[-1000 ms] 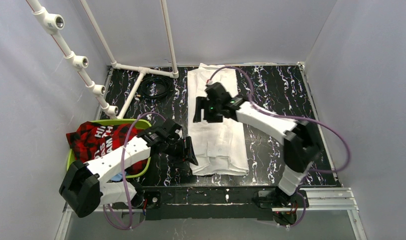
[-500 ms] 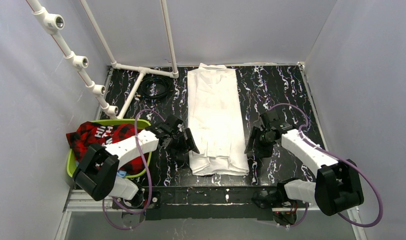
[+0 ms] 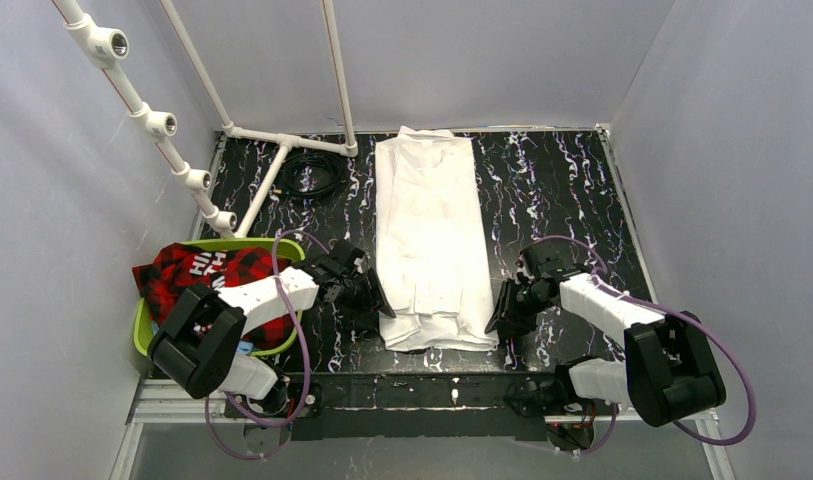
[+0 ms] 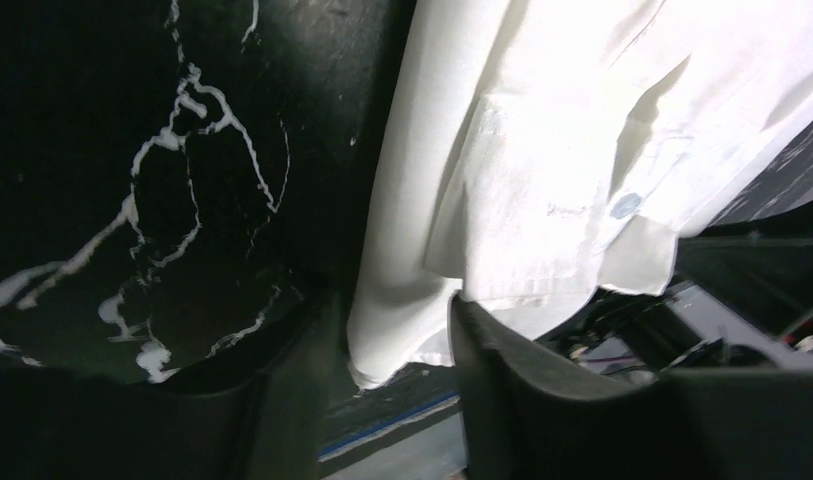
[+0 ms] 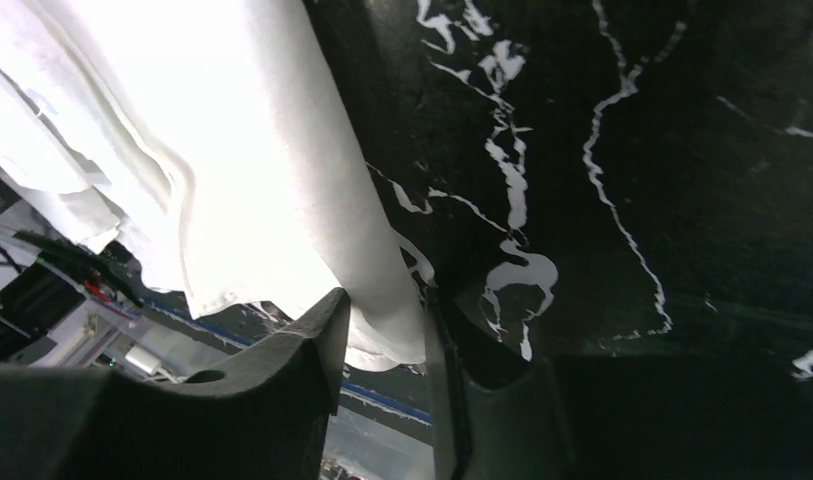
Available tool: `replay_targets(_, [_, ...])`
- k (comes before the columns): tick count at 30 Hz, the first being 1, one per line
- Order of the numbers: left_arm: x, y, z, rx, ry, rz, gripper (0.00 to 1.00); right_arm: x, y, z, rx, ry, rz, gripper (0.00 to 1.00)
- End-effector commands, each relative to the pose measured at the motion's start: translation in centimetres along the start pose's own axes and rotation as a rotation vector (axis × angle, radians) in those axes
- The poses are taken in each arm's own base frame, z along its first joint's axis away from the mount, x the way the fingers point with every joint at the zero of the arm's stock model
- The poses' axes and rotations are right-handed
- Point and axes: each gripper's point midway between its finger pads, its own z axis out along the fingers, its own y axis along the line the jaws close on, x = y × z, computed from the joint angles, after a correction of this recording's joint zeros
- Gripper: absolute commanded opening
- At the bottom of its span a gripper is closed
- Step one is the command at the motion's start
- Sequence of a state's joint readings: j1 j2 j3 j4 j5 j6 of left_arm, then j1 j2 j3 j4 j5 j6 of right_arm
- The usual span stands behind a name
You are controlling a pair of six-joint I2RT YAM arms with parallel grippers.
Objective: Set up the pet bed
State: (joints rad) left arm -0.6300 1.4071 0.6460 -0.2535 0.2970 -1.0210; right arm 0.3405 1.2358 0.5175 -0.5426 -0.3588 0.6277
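Note:
A folded white shirt (image 3: pixel 429 230) lies lengthwise down the middle of the black marbled table (image 3: pixel 562 190). My left gripper (image 3: pixel 380 300) is at its near left corner. In the left wrist view the jaws (image 4: pixel 387 370) stand open around the shirt's edge (image 4: pixel 402 300), with a small gap on the left side. My right gripper (image 3: pixel 500 315) is at the near right corner. In the right wrist view (image 5: pixel 387 340) it is closing around the rolled edge of the shirt (image 5: pixel 372 280). A green basket (image 3: pixel 140 320) holding a red plaid cloth (image 3: pixel 197 275) sits at the left.
A white PVC pipe frame (image 3: pixel 282 140) stands at the back left, with a black cable coil (image 3: pixel 310 175) beside it. Grey walls enclose the table on three sides. The table's near edge lies just beyond both grippers.
My right arm swung from above the shirt's middle down to its near right corner and is closing around the edge. My left gripper stayed at the near left corner and narrowed.

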Motion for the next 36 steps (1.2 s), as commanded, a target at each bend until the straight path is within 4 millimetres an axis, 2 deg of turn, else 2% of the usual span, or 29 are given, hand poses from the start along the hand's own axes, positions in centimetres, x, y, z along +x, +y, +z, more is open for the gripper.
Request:
replay_targets(1, [0.6,1.1,1.0,-0.024,0.036,-0.003,0.33,-0.6,0.2,0.8,-0.031,-0.017,-0.013,0.37])
replay_targets(5, [0.9,1.6,1.2,-0.036,0.047,-0.012,0.21,-0.6,0.0,1.2,-0.033,-0.016,-0.020,0.36])
replay_targets(11, [1.1,1.6,1.0,-0.036,0.056,-0.015,0.17,-0.6,-0.2,1.5,-0.037,-0.019,-0.040,0.44])
replay_targets(12, [1.2,1.6,0.9,-0.040,0.056,-0.018,0.20,-0.6,-0.2,1.5,-0.037,-0.020,-0.042,0.45])
replay_targets(15, [0.7,2.1,0.1,-0.069,0.015,-0.009,0.39,-0.7,-0.6,1.4,-0.013,-0.025,-0.052,0.44])
replay_targets(17, [0.4,2.0,-0.5,-0.057,-0.020,0.022,0.56,-1.0,-0.8,1.1,0.011,-0.037,-0.066,0.45])
replay_targets(19, [-0.2,1.2,-1.2,-0.007,-0.069,0.056,0.73,-1.5,-0.8,0.6,0.024,-0.060,-0.087,0.53])
replay_targets(22, [-0.8,0.3,-1.7,0.045,-0.114,0.078,0.81,-2.4,-0.2,0.0,0.013,-0.108,-0.112,0.69])
replay_targets(25, [-1.4,-0.4,-1.5,0.069,-0.140,0.062,0.82,-3.2,0.5,-0.2,-0.009,-0.143,-0.129,0.73])
replay_targets(29, [-2.5,-0.4,-0.3,0.038,-0.143,0.006,0.82,-4.0,0.4,0.3,0.008,-0.148,-0.133,0.68])
replay_targets(32, [-3.0,-0.8,0.8,0.021,-0.116,-0.025,0.76,-4.6,0.1,0.7,0.024,-0.165,-0.148,0.63])
replay_targets(36, [-3.3,-0.5,1.1,-0.002,-0.112,-0.034,0.65,-5.7,-0.2,0.7,0.046,-0.209,-0.179,0.60])
